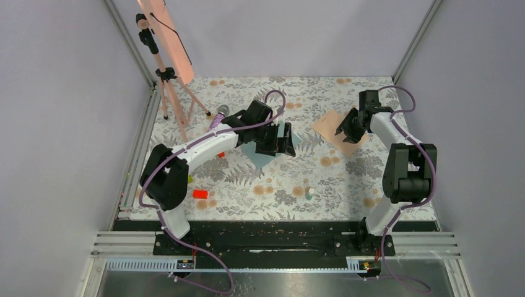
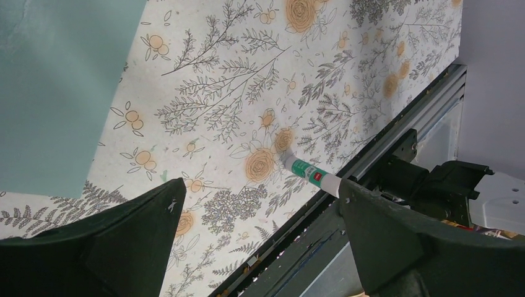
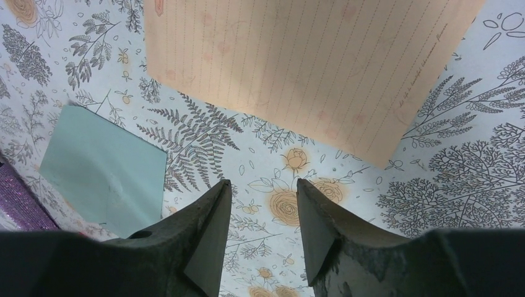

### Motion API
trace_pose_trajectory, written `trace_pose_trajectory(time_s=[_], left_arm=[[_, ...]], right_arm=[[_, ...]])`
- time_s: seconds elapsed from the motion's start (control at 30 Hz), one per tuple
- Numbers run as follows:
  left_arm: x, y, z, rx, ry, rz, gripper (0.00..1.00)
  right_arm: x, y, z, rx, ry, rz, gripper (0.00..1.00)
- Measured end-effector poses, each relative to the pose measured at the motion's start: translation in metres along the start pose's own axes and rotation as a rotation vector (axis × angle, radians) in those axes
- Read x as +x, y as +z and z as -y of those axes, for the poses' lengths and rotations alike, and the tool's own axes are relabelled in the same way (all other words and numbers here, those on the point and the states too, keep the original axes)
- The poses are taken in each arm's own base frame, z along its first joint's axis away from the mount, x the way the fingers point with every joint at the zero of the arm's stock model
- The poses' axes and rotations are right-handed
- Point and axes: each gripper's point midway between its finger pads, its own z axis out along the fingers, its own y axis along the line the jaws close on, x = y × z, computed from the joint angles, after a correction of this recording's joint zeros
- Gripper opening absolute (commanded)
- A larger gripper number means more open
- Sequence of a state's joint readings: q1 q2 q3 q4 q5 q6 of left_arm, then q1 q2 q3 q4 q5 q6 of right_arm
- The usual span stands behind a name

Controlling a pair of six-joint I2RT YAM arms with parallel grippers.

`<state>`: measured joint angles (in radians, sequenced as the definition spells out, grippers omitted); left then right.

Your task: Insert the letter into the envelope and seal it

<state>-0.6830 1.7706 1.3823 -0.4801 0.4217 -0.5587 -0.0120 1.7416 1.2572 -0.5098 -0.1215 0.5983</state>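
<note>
The counter (image 1: 347,179) wears a pale printed covering of grey ferns and orange roses. Near its middle in the top view lies the envelope (image 1: 257,156), a flat sheet of muted teal paper with crisp straight edges. Most of it is hidden under the head of the left arm (image 1: 204,145). In the left wrist view the envelope (image 2: 56,93) fills the 10 o'clock corner, smooth and matte. The left jaws stand wide apart there. Their dark, blunt plastic fingers (image 2: 124,247) hold nothing, with bare print between them.

The letter (image 1: 327,125) lies at 2 o'clock from the envelope, well apart from it. It is a thin tan-peach rectangle set at an angle, flat on the counter. The head of the right arm (image 1: 387,127) overlaps its 3 o'clock side. In the right wrist view the letter (image 3: 309,68) sits at 12 o'clock beyond the fingertips, ruled with fine dotted lines. The envelope (image 3: 105,173) sits at 9 o'clock. The right jaws are parted by a narrow gap with nothing in it. Their wedge-shaped fingers (image 3: 204,241) taper to points.

A slim white-and-green glue stick (image 2: 312,176) lies at 5 o'clock from the envelope. A small red block (image 1: 200,193) lies at 8 o'clock. A salmon-pink panel (image 1: 167,37) on a tripod stands at the 10 o'clock corner.
</note>
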Motion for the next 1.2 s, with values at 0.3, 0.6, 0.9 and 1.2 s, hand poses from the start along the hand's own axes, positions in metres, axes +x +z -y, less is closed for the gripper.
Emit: trace_pose_trajectory(time_s=[0.3, 0.6, 0.9, 1.2], left_arm=[[-0.001, 0.005, 0.016, 0.022, 0.029, -0.003, 0.98], [-0.004, 0.012, 0.023, 0.031, 0.049, -0.007, 0.98], [-0.013, 0.013, 0.02, 0.013, 0.091, 0.029, 0.97], [-0.107, 0.043, 0.065, 0.096, 0.153, 0.197, 0.95]], right_arm=[[-0.001, 0.0, 0.001, 0.006, 0.0, 0.004, 0.57], [-0.002, 0.0, 0.002, 0.011, -0.011, 0.011, 0.59], [-0.016, -0.005, -0.002, 0.017, -0.021, 0.057, 0.63], [-0.043, -0.008, 0.0, 0.032, 0.028, 0.113, 0.63]])
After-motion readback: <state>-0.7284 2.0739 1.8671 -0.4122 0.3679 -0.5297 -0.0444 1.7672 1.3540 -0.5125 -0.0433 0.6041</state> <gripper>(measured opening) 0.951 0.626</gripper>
